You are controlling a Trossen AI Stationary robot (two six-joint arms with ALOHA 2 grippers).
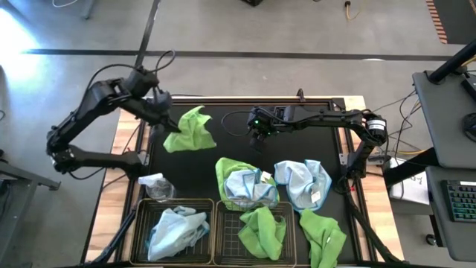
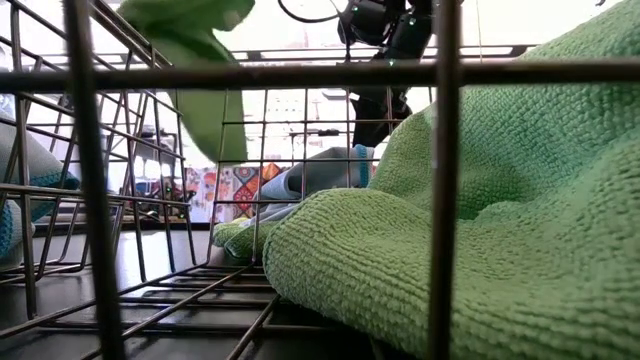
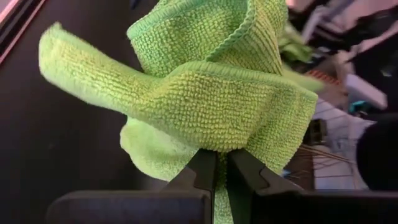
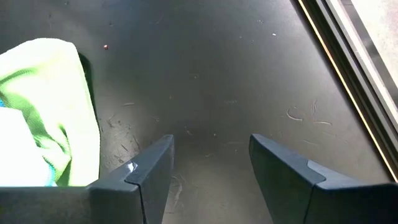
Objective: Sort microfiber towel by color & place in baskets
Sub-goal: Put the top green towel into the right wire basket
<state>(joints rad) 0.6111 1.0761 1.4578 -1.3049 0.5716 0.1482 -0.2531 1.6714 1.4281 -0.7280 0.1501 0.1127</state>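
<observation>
Right now my left gripper (image 3: 217,171) is pinching a lime green towel (image 1: 191,131) with its fingers pressed together on the cloth, holding it up over the far left part of the black mat (image 1: 230,145). My right gripper (image 4: 211,165) is hovering over bare mat near the far middle, fingers spread wide and gripping nothing. Toward the near edge, two wire baskets (image 1: 175,205) are sitting side by side: the left one is holding a pale blue towel (image 1: 175,231), the right one a green towel (image 1: 262,231). Just behind them a green and blue pile (image 1: 244,184) is lying beside another blue towel (image 1: 305,182), with one more green towel (image 1: 323,237) right of the baskets. A small clear spray bottle (image 1: 155,184) is lying near the left basket.
</observation>
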